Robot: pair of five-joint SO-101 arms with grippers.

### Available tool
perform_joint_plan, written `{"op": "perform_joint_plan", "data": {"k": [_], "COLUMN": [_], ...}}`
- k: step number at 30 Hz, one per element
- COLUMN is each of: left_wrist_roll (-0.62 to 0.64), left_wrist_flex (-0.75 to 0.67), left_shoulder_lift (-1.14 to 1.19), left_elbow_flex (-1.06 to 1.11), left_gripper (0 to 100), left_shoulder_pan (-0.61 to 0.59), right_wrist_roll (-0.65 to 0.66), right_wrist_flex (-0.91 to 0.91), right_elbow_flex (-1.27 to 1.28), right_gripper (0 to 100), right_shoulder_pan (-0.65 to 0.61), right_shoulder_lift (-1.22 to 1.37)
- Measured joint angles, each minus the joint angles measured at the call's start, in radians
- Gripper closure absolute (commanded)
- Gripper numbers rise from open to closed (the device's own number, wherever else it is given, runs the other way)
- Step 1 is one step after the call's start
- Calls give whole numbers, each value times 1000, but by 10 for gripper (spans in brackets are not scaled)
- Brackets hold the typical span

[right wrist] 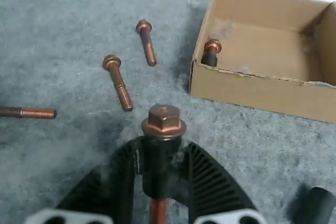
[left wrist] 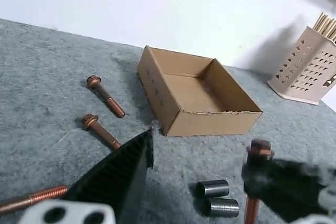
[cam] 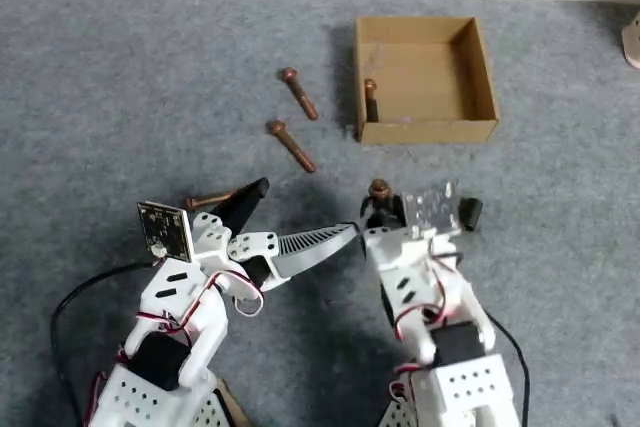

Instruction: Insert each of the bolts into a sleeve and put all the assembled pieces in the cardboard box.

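Between the jaws of the right gripper [right wrist: 160, 153], clamped narrow on a dark sleeve [right wrist: 157, 174], a copper bolt [right wrist: 164, 121] stood head-up through that sleeve, so the piece looked ready for the cardboard box [right wrist: 252, 90] ahead of the jaws, where one assembled piece [right wrist: 211, 52] already leaned in a corner. Ahead of the left gripper [cam: 307, 207], its jaws wide and empty, lay two loose bolts [cam: 299, 93] [cam: 291, 145], a third bolt [cam: 210, 199] just beside one jaw, and two steel sleeves [left wrist: 212, 188] [left wrist: 221, 206] near the right gripper; three assemblies apparently remained.

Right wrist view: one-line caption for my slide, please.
Right pincer grips a sleeved bolt; three loose bolts lie on the grey mat, one assembled piece sits in the cardboard box.
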Motion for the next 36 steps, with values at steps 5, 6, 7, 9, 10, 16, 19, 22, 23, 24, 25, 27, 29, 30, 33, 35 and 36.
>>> {"op": "perform_joint_plan", "data": {"k": [5, 6, 7, 9, 10, 16, 19, 22, 23, 24, 25, 27, 29, 30, 33, 35, 36], "left_wrist_roll": [0, 0, 0, 0, 0, 0, 0, 0, 0, 0, 0, 0, 0, 0, 0, 0, 0], "left_wrist_flex": [0, 0, 0, 0, 0, 0, 0, 0, 0, 0, 0, 0, 0, 0, 0, 0, 0], "left_shoulder_lift": [0, 0, 0, 0, 0, 0, 0, 0, 0, 0, 0, 0, 0, 0, 0, 0, 0], "left_elbow_flex": [0, 0, 0, 0, 0, 0, 0, 0, 0, 0, 0, 0, 0, 0, 0, 0, 0], "left_gripper": [455, 455, 455, 455, 455, 455, 455, 455, 455, 455, 455, 455, 455, 455, 455, 455, 455], "left_shoulder_pan": [0, 0, 0, 0, 0, 0, 0, 0, 0, 0, 0, 0, 0, 0, 0, 0, 0], "right_wrist_roll": [0, 0, 0, 0, 0, 0, 0, 0, 0, 0, 0, 0, 0, 0, 0, 0, 0], "right_wrist_flex": [0, 0, 0, 0, -2, -109, -150, -186, -192, -195, -195, -198, -198, -198, -198, -198, -198], "right_elbow_flex": [-227, -273, -319, -413, -457, -683, -778, -872, -904, -937, -974, -1054, -1138, -1183, -1304, -1367, -1392], "right_gripper": [994, 994, 994, 994, 994, 994, 994, 994, 994, 994, 994, 994, 994, 994, 994, 994, 994], "right_shoulder_pan": [0, 0, 5, 23, 37, 140, 167, 173, 173, 173, 173, 173, 173, 173, 173, 173, 173], "right_shoulder_lift": [261, 311, 358, 453, 502, 825, 1000, 1163, 1209, 1254, 1298, 1381, 1461, 1499, 1600, 1657, 1683]}}
